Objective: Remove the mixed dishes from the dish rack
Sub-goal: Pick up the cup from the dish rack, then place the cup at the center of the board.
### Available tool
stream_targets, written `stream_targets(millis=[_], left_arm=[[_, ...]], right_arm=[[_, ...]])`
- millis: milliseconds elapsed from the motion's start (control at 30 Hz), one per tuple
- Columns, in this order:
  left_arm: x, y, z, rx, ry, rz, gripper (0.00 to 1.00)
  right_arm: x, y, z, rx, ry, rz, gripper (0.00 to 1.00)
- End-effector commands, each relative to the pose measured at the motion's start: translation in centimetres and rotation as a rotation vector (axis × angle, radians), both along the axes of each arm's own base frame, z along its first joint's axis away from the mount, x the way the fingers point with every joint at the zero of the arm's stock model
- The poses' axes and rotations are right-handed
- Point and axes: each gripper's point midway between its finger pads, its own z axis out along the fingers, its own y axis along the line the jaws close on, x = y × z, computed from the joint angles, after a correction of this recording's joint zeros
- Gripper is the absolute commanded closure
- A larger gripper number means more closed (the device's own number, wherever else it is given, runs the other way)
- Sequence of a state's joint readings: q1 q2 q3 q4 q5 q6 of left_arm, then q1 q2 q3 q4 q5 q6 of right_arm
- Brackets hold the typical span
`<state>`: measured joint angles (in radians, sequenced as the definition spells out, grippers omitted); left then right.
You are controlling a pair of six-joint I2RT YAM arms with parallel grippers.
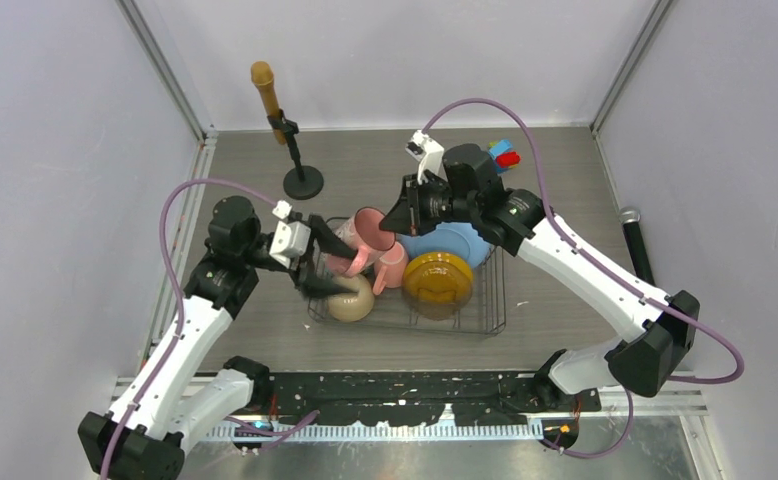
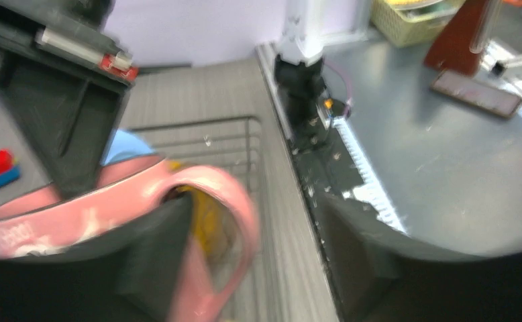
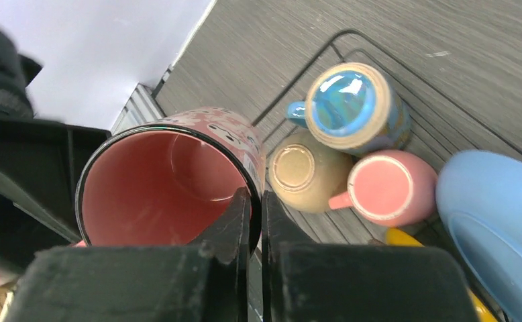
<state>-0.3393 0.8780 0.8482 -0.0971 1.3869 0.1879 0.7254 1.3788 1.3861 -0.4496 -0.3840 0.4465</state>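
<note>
**Speckled mug pinched at the rim between the two arms**

The right gripper has its jaws pressed together on the wall of the speckled pink mug, one finger inside the mouth and one outside. The mug hangs over the far left corner of the dish rack, and it looks raised off the wires. Its long axis runs roughly in line with the right fingers, with the open mouth facing that wrist.

The left gripper sits just beside the mug on the opposite side. Its jaws are spread, and the mug's handle loops into the gap between them (one finger close against the pink wall, the other apart from it). The right arm alone seems to carry the weight.

I judge that the coming move is to take this mug out over the desk. That turns on the handle sitting between the left fingers, since a sideways pull could snag it.

In the rack below, upside down and close together, are the blue mug, the beige bowl and the plain pink mug. The light-blue plate and the yellow plate stand further along. The toy block and the microphone stand sit on the far desk, well clear.
</note>
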Motion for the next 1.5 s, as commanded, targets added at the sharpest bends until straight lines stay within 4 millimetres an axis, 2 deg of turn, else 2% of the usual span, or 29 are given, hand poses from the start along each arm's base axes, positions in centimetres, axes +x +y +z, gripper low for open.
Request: stream_targets(millis=[0, 167, 300, 367, 467, 500, 533, 567, 600, 633, 667, 700, 800, 833, 867, 900, 1033, 1267, 1467], left_arm=[[0.4, 0.0, 2.4, -0.074, -0.159, 0.07, 0.02], [2.2, 0.6, 3.3, -0.194, -0.116, 0.3, 0.0], [3.3, 1.9, 4.5, -0.266, -0.039, 0.466, 0.0], [4.2, 2.7, 5.0, -0.316, 0.03, 0.559, 0.0], [6.0, 3.9, 5.4, -0.405, 0.169, 0.693, 0.0], [6.6, 4.3, 5.3, -0.418, 0.209, 0.731, 0.0], [7.2, 4.6, 5.1, -0.421, 0.254, 0.772, 0.0], [7.8, 4.9, 4.9, -0.421, 0.299, 0.814, 0.0], [8.5, 5.3, 4.4, -0.412, 0.349, 0.859, 0.0], [9.2, 5.6, 4.0, -0.404, 0.391, 0.905, 0.0], [9.9, 6.0, 3.5, -0.387, 0.429, 0.951, 0.0], [10.6, 6.3, 2.8, -0.369, 0.457, 0.995, 0.0], [12.7, 8.2, 0.3, -0.31, 0.514, 1.171, 0.0], [13.3, 9.1, -0.5, -0.294, 0.534, 1.24, 0.0], [13.7, 9.7, -1.2, -0.277, 0.552, 1.293, 0.0], [13.9, 10.2, -1.7, -0.26, 0.561, 1.33, 0.0], [14.1, 10.6, -3.5, -0.198, 0.589, 1.373, 0.0], [14.6, 13.4, -5.9, -0.172, 0.598, 1.544, 0.0], [13.9, 14.7, -6.9, -0.138, 0.592, 1.606, 0.0]], right_arm=[[1.3, -0.7, 4.1, 0.057, -0.124, -0.07, 0.99], [3.3, -2.9, 4.8, 0.005, -0.175, -0.212, 0.99], [6.3, -6.4, 5.9, -0.047, -0.208, -0.386, 0.99], [9.1, -10.4, 6.3, -0.101, -0.231, -0.561, 0.99], [11.4, -14.6, 7.3, -0.121, -0.235, -0.709, 0.99], [12.6, -16.8, 7.3, -0.13, -0.225, -0.775, 0.99], [13.3, -18.7, 7.9, -0.126, -0.218, -0.827, 0.99], [14.3, -20.5, 7.7, -0.138, -0.203, -0.879, 0.99], [14.5, -21.7, 8.0, -0.142, -0.193, -0.912, 0.99], [15.5, -24.0, 7.4, -0.169, -0.172, -0.982, 0.99], [15.8, -25.3, 7.4, -0.183, -0.156, -1.025, 0.99], [16.6, -27.8, 6.6, -0.216, -0.136, -1.106, 0.99], [17.1, -32.1, 5.6, -0.268, -0.091, -1.231, 0.99], [17.3, -34.1, 4.9, -0.291, -0.072, -1.284, 0.99], [17.4, -35.0, 4.5, -0.298, -0.055, -1.311, 0.99], [17.4, -37.6, 3.6, -0.319, -0.014, -1.372, 0.99], [17.3, -43.4, -0.2, -0.345, 0.136, -1.506, 0.99], [18.7, -47.5, -6.1, -0.395, 0.216, -1.592, 0.99], [19.9, -49.0, -10.2, -0.388, 0.235, -1.649, 0.99]])
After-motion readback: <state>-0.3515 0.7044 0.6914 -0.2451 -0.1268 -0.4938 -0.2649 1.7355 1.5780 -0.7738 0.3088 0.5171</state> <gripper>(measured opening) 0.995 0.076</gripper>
